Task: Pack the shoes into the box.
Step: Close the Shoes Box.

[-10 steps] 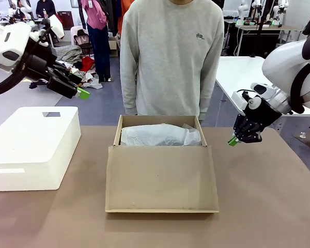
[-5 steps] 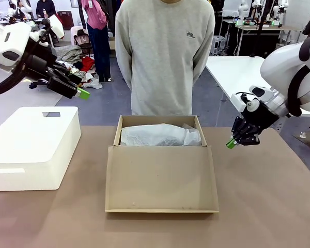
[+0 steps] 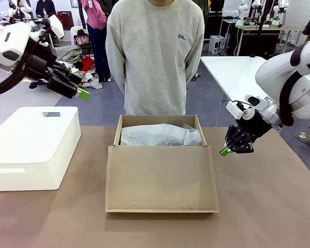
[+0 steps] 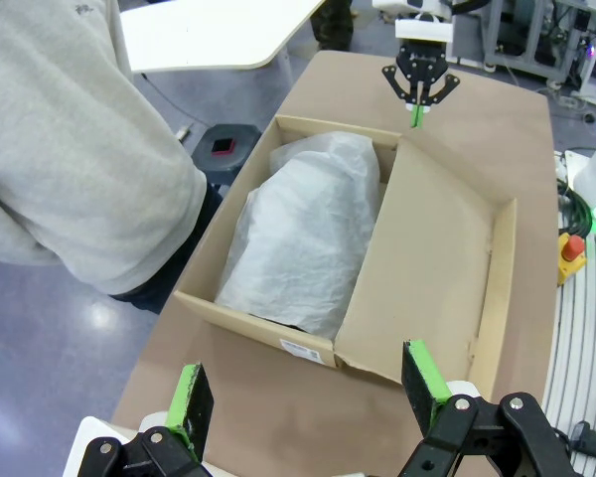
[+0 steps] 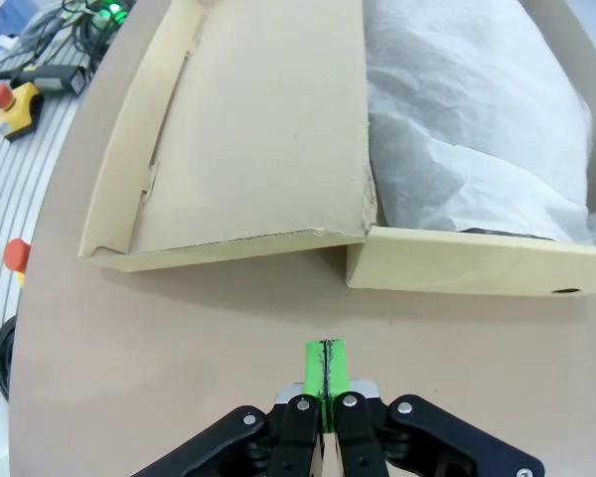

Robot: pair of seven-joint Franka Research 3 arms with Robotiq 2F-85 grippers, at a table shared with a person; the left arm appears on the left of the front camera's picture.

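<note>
The box [image 3: 118, 130] stands mid-table with its flap lid [image 3: 160, 178] folded flat toward me. White tissue paper [image 3: 160, 135] bulges inside it, and the shoes are hidden. My right gripper [image 3: 225, 151] is shut on nothing, hovering low just off the box's right side. In the right wrist view its tips [image 5: 326, 363] point at the table close to the box wall [image 5: 457, 263] and the lid [image 5: 258, 139]. My left gripper [image 3: 81, 93] hangs high at the far left. Its jaws [image 4: 306, 390] are open and empty, looking down on the box [image 4: 248, 323] and tissue [image 4: 298, 229].
A white storage bin [image 3: 33, 147] sits at the table's left. A person in a grey sweatshirt [image 3: 155, 57] stands at the far edge behind the box, arms back. A white table [image 3: 237, 72] stands behind on the right.
My right gripper has moved left and down toward the box's right side, still shut. The person has shifted to the picture's left. The left arm has not moved.
</note>
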